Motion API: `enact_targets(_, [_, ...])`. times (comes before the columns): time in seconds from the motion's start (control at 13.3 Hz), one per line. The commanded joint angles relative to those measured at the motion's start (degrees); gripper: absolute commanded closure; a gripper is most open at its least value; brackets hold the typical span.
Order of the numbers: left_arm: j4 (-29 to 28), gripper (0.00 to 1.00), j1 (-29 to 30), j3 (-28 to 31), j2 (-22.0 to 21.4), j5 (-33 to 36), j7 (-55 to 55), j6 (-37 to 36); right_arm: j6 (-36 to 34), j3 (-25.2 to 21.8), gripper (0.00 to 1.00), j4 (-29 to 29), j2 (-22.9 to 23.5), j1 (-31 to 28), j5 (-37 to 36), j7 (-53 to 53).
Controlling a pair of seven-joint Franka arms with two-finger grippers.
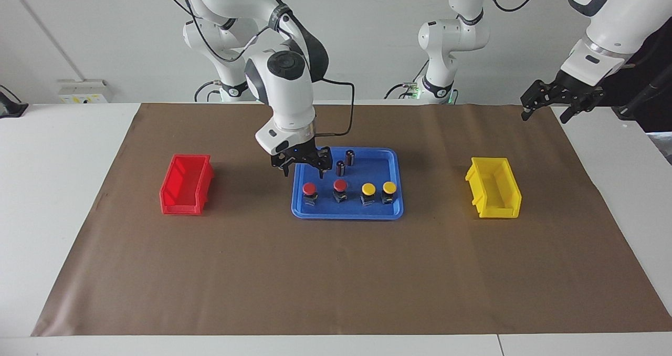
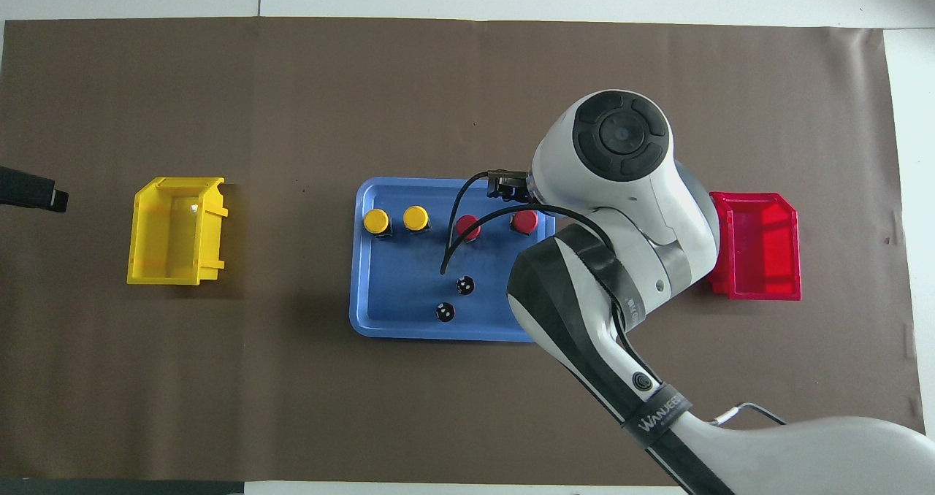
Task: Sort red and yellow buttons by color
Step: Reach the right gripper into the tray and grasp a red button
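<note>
Right gripper (image 1: 304, 170) open, empty, over blue tray (image 1: 315, 212), above end red button (image 1: 310, 189); left gripper (image 1: 549, 110) open, waiting.

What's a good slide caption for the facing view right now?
Right tool open above the blue tray by a red button; left tool waits open, both bins empty.

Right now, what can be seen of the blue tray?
The blue tray is a shallow rectangular tray with rounded corners and a raised rim, plastic by its look, lying flat on the brown paper midway between the two bins. Four capped buttons stand in a row in it, two dark cylinders nearer the robots. The right gripper hangs open over it, not touching.
</note>
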Motion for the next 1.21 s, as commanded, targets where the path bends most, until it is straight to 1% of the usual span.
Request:
enact_targets(0.0, [-1.12, 0.0, 0.6, -0.33, -1.2, 0.65, 0.12, -0.52, 2.54, 0.46, 0.0, -4.27, -1.63, -0.39, -0.54, 0.5])
enact_targets(0.15, [-1.12, 0.0, 0.6, -0.33, -1.2, 0.56, 0.12, -0.52, 4.47, 0.55, 0.0, -6.19, -1.27, -0.56, -0.54, 0.41])
enact_targets(0.38, [-1.12, 0.0, 0.6, -0.33, -1.2, 0.65, 0.04, -0.52, 6.76, 0.46, 0.07, -6.91, 0.05, -0.12, -0.72, 0.24])
enact_targets(0.6, [-1.12, 0.0, -0.1, -0.59, -1.2, 0.65, 0.12, -0.52, 8.78, 0.46, 0.14, -7.08, 0.22, -0.38, -0.72, -0.2])
enact_targets(0.75, [-1.38, 0.0, 0.08, -0.77, -1.37, 0.56, -0.14, -0.78, 10.62, 0.46, 0.17, -7.0, 1.97, -0.12, -0.89, -0.12])
enact_targets(0.98, [-1.56, 0.0, -0.01, -0.59, -1.55, 0.65, -0.14, -1.4, 11.16, 0.46, 0.19, -6.99, 2.6, -0.21, -1.77, -0.2])
enact_targets(1.13, [-1.65, 0.0, -0.01, -0.59, -1.55, 0.65, -0.14, -1.31, 12.47, 0.46, 0.19, -7.0, 4.08, -0.12, -2.3, -0.12])
